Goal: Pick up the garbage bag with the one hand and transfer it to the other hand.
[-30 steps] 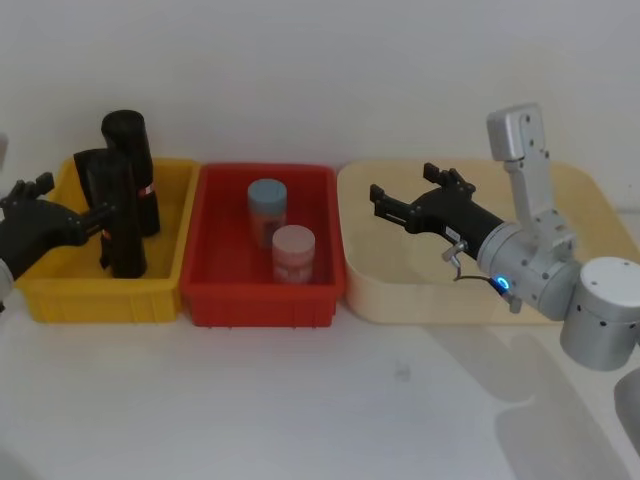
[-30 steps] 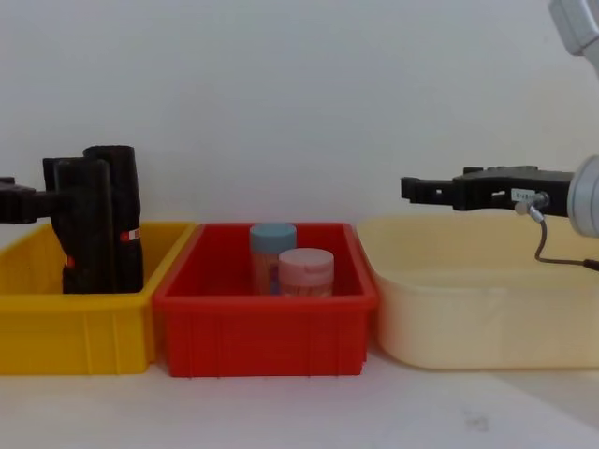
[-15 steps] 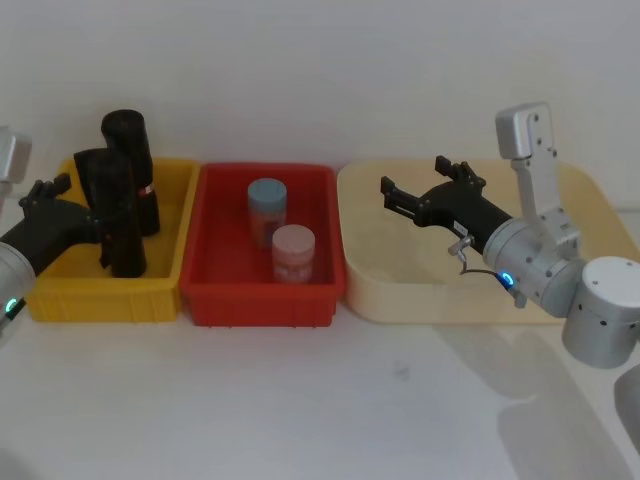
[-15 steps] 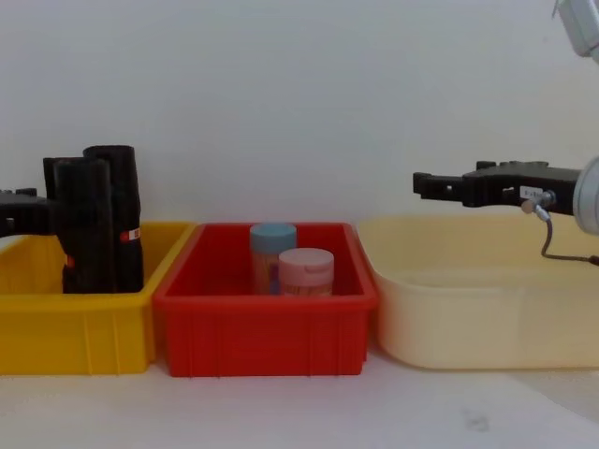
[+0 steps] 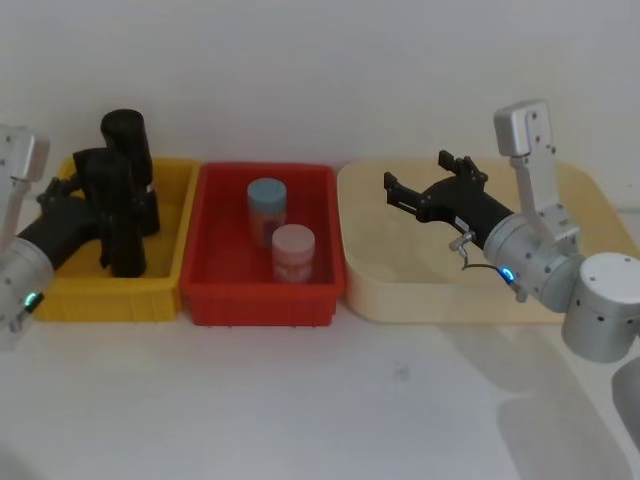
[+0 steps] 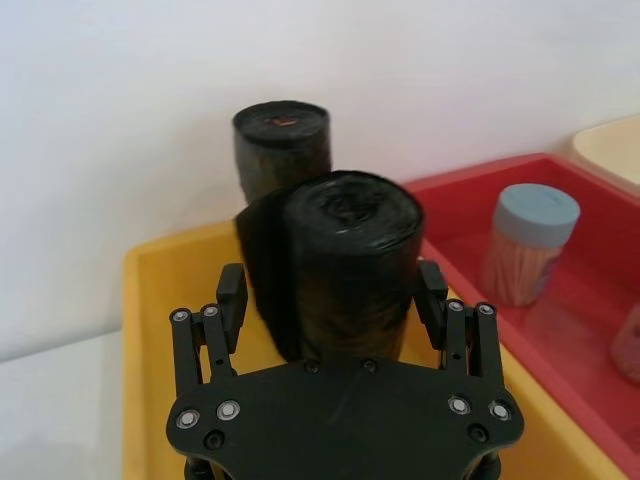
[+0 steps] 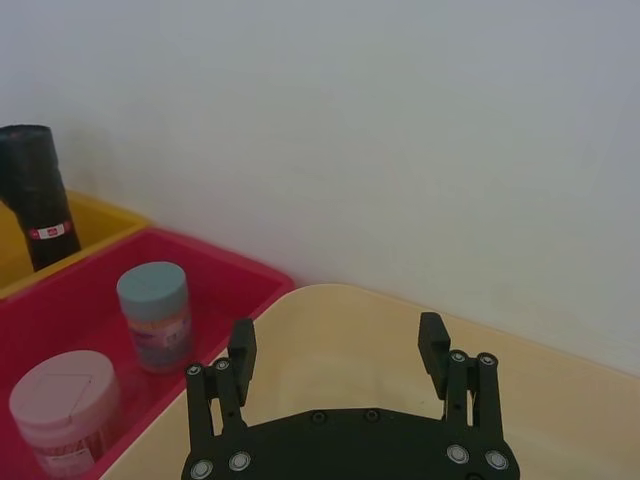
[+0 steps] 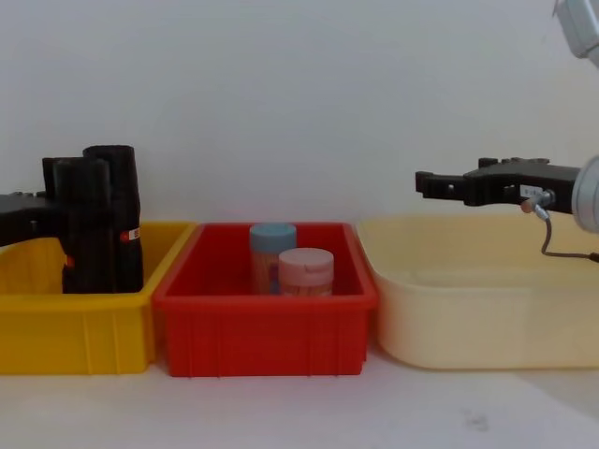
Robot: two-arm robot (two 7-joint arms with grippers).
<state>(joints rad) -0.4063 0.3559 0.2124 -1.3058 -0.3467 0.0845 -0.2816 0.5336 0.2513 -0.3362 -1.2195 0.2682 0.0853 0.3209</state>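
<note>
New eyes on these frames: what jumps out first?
The open left tool straddles an upright black garbage bag in the yellow bin at left, a second roll behind it. The right tool hovers open above the cream tray; two jars stand in the red bin between.

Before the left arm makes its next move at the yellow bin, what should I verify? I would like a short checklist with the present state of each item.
1. Left end effector straddles the front garbage bag, one finger on each side: ok.
2. Fingers closed on the bag: not ok, open.
3. Bag upright in the yellow bin: ok.
4. Second roll behind, outside the fingers: ok.
5. Right end effector open above the beige tray, ready to receive: ok.
</note>
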